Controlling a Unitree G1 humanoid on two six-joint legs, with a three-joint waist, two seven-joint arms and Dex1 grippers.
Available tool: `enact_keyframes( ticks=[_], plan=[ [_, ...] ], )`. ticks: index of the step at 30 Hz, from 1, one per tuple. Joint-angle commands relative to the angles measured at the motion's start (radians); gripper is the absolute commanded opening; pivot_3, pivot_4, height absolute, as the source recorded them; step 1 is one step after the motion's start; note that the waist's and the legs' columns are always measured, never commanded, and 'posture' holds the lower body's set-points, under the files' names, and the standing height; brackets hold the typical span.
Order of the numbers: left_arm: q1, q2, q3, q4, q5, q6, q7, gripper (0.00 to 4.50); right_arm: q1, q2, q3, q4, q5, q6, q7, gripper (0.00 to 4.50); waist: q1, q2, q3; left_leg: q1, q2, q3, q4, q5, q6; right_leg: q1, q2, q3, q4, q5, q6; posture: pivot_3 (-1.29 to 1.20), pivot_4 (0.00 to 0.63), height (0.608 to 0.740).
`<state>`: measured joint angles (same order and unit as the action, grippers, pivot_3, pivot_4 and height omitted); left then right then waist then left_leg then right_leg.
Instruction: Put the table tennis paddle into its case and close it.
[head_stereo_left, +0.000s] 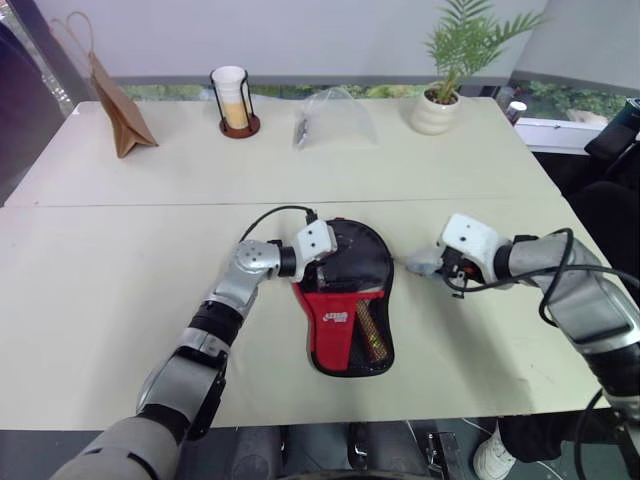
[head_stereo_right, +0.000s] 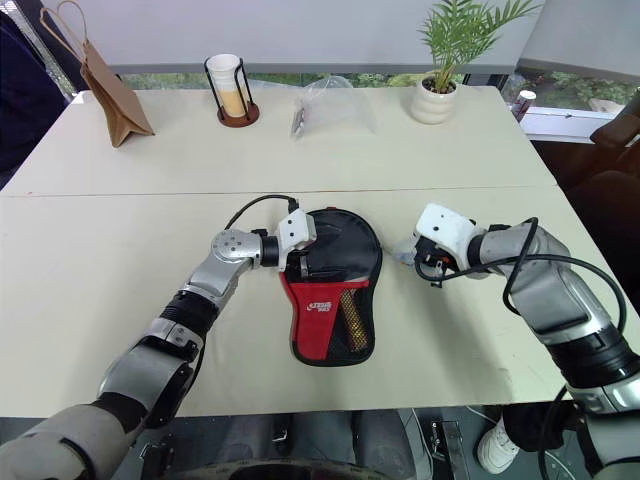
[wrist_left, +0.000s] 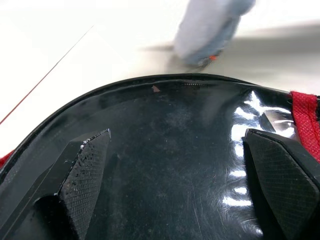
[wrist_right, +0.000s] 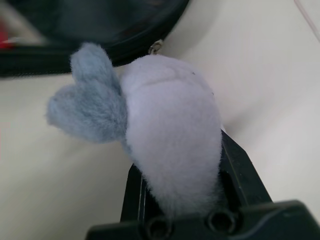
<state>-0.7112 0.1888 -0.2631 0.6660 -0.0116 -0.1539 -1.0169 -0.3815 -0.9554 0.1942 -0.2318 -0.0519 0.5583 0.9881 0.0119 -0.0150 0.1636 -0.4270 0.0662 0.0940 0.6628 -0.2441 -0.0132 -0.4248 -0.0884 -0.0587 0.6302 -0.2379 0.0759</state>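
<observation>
While a brown paper bag (head_stereo_left: 118, 112) stands at the far left of the worktop (head_stereo_left: 120, 280), the left pincer (head_stereo_right: 303, 262) rests spread wide on the round black end of the case (head_stereo_left: 347, 300). That case lies flat mid-worktop, and the table tennis paddle (head_stereo_left: 372, 333) sits inside it (its handle shows through the mesh window). Just right of the case, the right pincer (wrist_right: 182, 172) is pinching a small grey plush toy (wrist_right: 150, 130), close above the worktop. A potted plant (head_stereo_left: 450, 70) stands far right.

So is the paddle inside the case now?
Inside: the paddle's handle shows through the mesh window of the case.
</observation>
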Motion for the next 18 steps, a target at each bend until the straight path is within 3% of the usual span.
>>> enact_keyframes(
  ticks=[1,18],
  plan=[
    [0.045,0.021,-0.038,0.048,0.054,0.034,0.013,4.5,0.069,-0.059,-0.049,-0.095,0.036,-0.027,0.053,0.19,0.001,0.0,0.0,0.0,0.0,0.0,0.0,0.0,0.0,0.0,0.0,0.0,0.0,0.0,0.0,0.0,0.15,0.74],
    [0.049,0.025,-0.045,0.047,0.059,0.037,0.028,4.5,0.28,-0.221,-0.117,-0.202,0.08,-0.28,0.177,0.19,0.005,0.0,0.0,0.0,-0.001,-0.003,0.0,0.0,0.0,0.003,0.0,-0.002,-0.002,0.0,0.0,0.0,0.15,0.74]
  ],
)
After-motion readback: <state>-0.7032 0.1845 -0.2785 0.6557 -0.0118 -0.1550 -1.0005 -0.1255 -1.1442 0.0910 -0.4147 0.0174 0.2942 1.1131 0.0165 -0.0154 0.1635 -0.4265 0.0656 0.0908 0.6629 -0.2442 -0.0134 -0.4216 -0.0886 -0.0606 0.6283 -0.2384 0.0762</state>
